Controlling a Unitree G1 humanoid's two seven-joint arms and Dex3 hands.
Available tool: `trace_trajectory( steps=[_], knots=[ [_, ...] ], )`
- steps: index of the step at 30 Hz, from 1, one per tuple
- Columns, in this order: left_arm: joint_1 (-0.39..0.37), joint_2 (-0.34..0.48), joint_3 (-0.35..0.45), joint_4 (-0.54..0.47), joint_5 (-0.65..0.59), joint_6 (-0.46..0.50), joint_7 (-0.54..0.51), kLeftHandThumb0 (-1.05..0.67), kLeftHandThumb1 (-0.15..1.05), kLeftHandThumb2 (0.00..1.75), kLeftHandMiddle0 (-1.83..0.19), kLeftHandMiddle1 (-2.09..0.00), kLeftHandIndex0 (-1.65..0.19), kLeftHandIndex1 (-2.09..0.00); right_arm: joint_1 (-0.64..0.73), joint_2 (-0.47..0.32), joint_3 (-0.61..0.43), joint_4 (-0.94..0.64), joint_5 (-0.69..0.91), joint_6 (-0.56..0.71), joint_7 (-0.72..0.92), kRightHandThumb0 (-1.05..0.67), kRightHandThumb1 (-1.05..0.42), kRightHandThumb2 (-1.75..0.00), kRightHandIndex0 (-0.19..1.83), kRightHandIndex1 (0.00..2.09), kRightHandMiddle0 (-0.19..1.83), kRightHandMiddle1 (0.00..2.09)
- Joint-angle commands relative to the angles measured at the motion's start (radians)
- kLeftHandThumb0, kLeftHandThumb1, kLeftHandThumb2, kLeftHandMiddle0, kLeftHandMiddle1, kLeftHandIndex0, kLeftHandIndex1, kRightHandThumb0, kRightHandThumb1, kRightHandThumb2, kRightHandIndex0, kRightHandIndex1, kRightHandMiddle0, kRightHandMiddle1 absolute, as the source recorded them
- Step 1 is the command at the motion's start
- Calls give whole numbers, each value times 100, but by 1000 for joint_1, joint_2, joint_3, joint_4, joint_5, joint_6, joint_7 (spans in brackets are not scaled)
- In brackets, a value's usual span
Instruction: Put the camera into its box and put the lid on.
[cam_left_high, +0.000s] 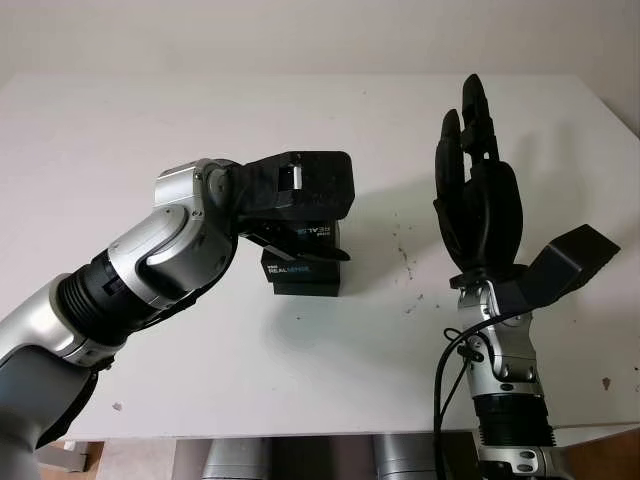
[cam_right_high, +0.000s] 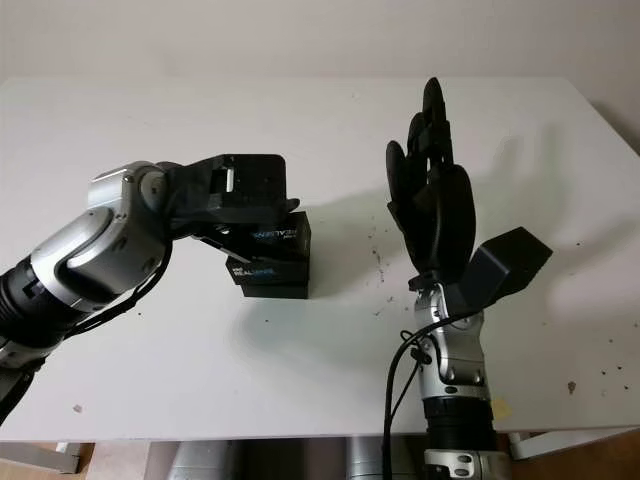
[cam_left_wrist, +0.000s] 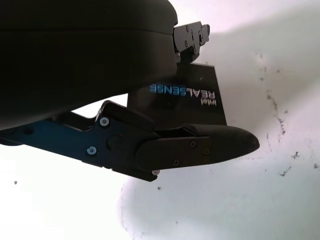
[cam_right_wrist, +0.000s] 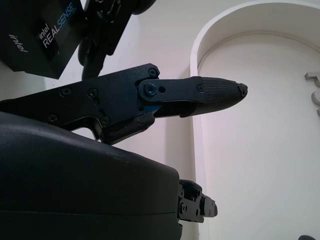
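- White bench (cam_left_high: 120, 140) is carrying one black box (cam_left_high: 305, 262), sitting near its middle.
- Left hand (cam_left_high: 300, 205) is holding its fingers open over the box's top.
- Right hand (cam_left_high: 478, 195) is hanging open, upright, well apart to the right.

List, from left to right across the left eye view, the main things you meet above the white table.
Silver left arm → black left hand over the black Intel RealSense box → upright black right hand, open → black wrist camera housing.

Silver jointed arms, black ribbed cuffs, black hands with screwed fingers (cam_left_wrist: 200, 145), seemingly black cable (cam_left_high: 440, 375)
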Motion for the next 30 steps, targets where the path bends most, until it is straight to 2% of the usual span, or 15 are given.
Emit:
trace_trajectory(
  steps=[1, 5, 10, 16, 19, 23, 27, 30],
  knots=[
    [26, 21, 43, -39, 33, -87, 48, -86, 105, 63, 19, 0, 19, 0, -12, -7, -5, 3, 6, -13, 7, -78, -105, -33, -16, 5, -9, 6],
    [71, 20, 144, -59, 62, -163, 126, -82, 105, 58, 19, 0, 19, 0, -8, -12, -6, -2, -1, -10, 10, -77, -105, -33, -16, 5, -8, 6],
    [102, 6, 270, -61, 22, -175, 155, -81, 105, 55, 19, 0, 19, 0, -8, -16, -8, -3, 1, -4, 16, -76, -105, -34, -16, 5, -9, 5],
    [128, 13, 335, -35, 32, -245, 212, -86, 105, 58, 19, 0, 19, 0, -14, -19, -13, 4, 3, 5, 19, -76, -105, -33, -15, 6, -7, 6],
    [144, 2, 382, 12, 11, -302, 259, -88, 105, 57, 19, 0, 19, 0, -16, -23, -12, 7, 1, 7, 21, -77, -105, -33, -15, 6, -8, 6],
    [157, 4, 411, 120, 20, -433, 335, -86, 105, 52, 19, 0, 19, 0, -17, -30, -12, 0, 2, 18, 25, -76, -105, -34, -15, 5, -8, 5],
    [174, 5, 438, 199, 5, -520, 354, -84, 105, 49, 19, 0, 19, 0, -18, -37, -14, 0, 10, 23, 36, -76, -105, -34, -16, 5, -9, 5],
    [206, -12, 469, 232, -18, -572, 388, -83, 105, 54, 19, 0, 19, 0, -23, -39, -19, 7, 27, 27, 51, -75, -105, -34, -16, 5, -8, 5]
  ],
)
